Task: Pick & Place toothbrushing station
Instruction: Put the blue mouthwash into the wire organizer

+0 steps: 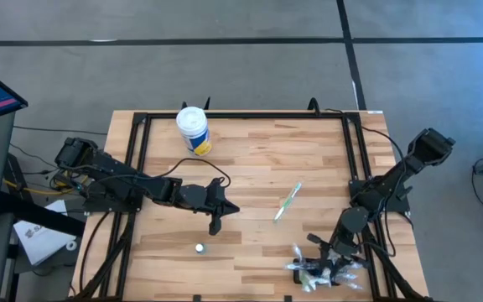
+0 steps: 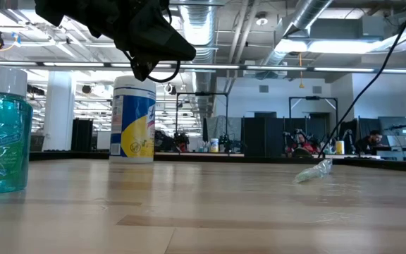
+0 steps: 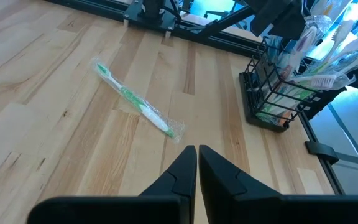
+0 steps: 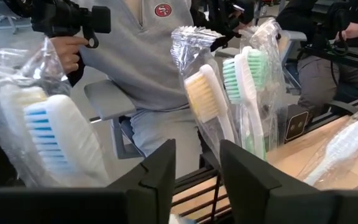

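Pale striped wood is forming the tabletop (image 1: 250, 168). A white-lidded yellow-and-blue tub (image 1: 194, 131) is showing beside a green-and-white toothbrush (image 1: 288, 201). Black wire is framing the toothbrushing station (image 3: 272, 102); a teal bottle (image 2: 2, 141) is wearing a white cap.

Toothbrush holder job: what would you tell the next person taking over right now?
Left gripper: shut, empty, hovering over the middle of the wooden table.
Right gripper: open, right at the black wire toothbrush holder, not gripping it.
Holder: upright at the table's front right corner, full of wrapped toothbrushes.
Loose: one green toothbrush in a clear wrapper lies mid-table.
Left to do: probably check the holder's spot; perhaps collect the loose brush.
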`<state>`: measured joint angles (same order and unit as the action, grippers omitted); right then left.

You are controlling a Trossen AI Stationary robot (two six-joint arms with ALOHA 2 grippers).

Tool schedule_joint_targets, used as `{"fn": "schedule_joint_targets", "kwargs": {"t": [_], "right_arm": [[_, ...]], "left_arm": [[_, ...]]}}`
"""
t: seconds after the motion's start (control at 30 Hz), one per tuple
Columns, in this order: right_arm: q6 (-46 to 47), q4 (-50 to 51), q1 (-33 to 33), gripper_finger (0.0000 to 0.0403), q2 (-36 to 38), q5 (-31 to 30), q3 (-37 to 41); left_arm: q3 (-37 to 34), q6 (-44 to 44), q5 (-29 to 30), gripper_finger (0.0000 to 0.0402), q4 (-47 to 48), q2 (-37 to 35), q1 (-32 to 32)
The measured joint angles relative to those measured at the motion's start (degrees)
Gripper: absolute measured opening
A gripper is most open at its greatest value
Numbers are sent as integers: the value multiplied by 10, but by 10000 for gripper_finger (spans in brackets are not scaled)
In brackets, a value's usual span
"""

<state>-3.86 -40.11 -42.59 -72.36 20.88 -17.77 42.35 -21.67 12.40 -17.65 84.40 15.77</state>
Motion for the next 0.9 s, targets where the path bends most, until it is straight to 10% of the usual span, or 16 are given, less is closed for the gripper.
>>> {"fn": "schedule_joint_targets", "kwargs": {"t": [0.9], "right_arm": [[11,61,-1,58,56,-19,3]], "left_arm": [[0,0,0,12,0,0,0]]}}
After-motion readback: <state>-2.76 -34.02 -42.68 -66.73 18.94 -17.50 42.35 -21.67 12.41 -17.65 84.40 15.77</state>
